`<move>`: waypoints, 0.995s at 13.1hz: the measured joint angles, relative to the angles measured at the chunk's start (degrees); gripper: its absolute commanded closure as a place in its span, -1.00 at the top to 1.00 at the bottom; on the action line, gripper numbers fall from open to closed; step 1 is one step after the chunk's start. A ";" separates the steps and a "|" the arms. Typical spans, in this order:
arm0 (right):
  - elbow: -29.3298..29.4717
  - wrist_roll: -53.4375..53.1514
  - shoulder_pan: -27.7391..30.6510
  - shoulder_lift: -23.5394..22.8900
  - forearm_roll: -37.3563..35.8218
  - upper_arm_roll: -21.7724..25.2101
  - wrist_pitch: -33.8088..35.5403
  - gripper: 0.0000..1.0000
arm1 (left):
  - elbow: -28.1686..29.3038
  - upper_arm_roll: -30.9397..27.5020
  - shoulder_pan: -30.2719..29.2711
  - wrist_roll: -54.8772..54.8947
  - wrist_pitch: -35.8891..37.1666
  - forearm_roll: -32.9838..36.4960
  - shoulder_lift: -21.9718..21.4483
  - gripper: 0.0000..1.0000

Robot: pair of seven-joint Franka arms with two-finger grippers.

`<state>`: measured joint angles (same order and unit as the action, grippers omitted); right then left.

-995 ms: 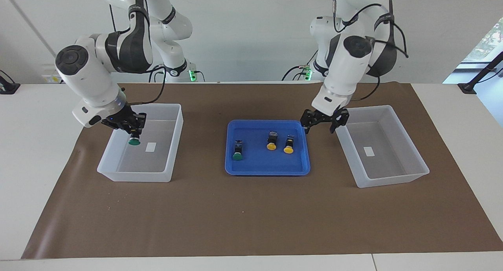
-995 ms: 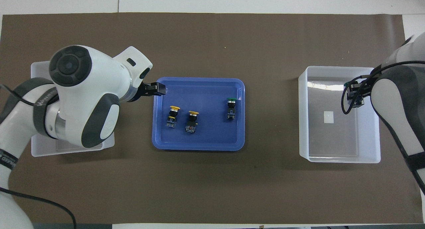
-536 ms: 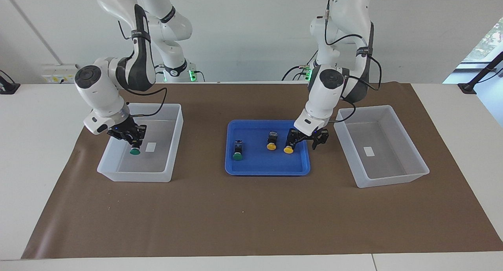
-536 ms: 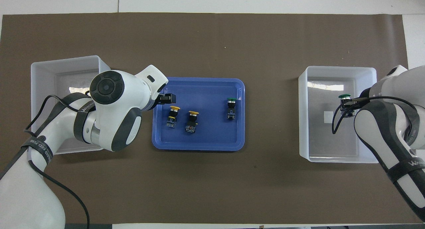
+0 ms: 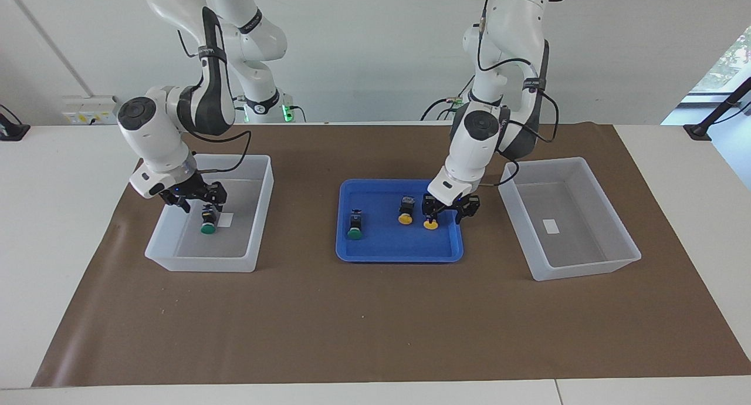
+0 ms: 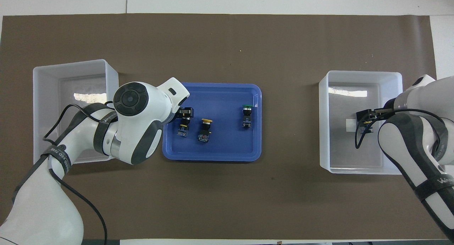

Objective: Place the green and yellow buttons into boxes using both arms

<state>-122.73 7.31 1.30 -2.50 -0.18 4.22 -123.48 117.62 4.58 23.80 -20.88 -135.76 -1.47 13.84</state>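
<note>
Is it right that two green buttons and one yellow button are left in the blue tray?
No. The facing view shows the tray holding two yellow buttons and one green button; the other green button already lies in a box.

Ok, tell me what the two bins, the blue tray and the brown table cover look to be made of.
Bins: probably thin plastic, translucent white and semi-glossy; the brown cover shows dimly through their walls, and one floor shows glare in the overhead view.
Blue tray: probably moulded plastic, opaque, smooth, with a rounded raised rim.
Brown cover: perhaps paper or thin matte sheet; flat, no shine, faint creases near one end.
</note>
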 measured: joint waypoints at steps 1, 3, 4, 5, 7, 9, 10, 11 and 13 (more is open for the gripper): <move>4.91 0.01 -1.58 0.22 0.00 -0.25 5.19 1.00 | 0.02 0.03 0.18 0.00 -0.28 0.00 0.15 0.54; 13.76 -1.07 -6.05 0.12 0.05 -0.59 12.72 1.00 | 0.19 0.03 0.79 -0.02 -0.31 0.00 0.15 0.54; 17.23 -3.48 -8.43 -0.53 0.17 -0.69 14.71 1.00 | 0.34 0.03 0.88 -0.02 -0.31 0.00 0.16 0.54; 20.22 -7.10 -11.22 -1.44 0.37 -0.77 15.69 1.00 | 0.38 0.01 0.89 -0.02 -0.31 0.00 0.16 0.54; 23.61 -16.10 -17.45 -3.18 0.90 -0.95 15.31 1.00 | 0.38 -0.05 0.89 -0.02 -0.32 0.00 0.14 0.54; 24.19 -23.13 -22.58 -4.88 1.25 -1.03 13.14 1.00 | 0.38 -0.05 0.89 -0.02 -0.31 0.00 0.11 0.54; 24.24 -26.14 -24.58 -5.80 1.27 -1.05 11.74 1.00 | 0.38 -0.05 0.89 -0.02 -0.27 -0.06 0.09 0.54; 24.27 -28.50 -26.17 -6.84 1.27 -1.06 10.04 1.00 | 0.38 -0.05 0.89 -0.02 -0.25 -0.29 0.06 0.54; 24.17 -31.44 -28.46 -9.31 1.29 -1.04 6.31 1.00 | 0.38 -0.03 0.90 -0.02 -0.14 -0.86 0.00 0.50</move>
<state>-98.55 -24.13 -27.15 -11.81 1.11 3.18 -117.17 118.00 4.55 24.70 -20.90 -135.90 -2.33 13.84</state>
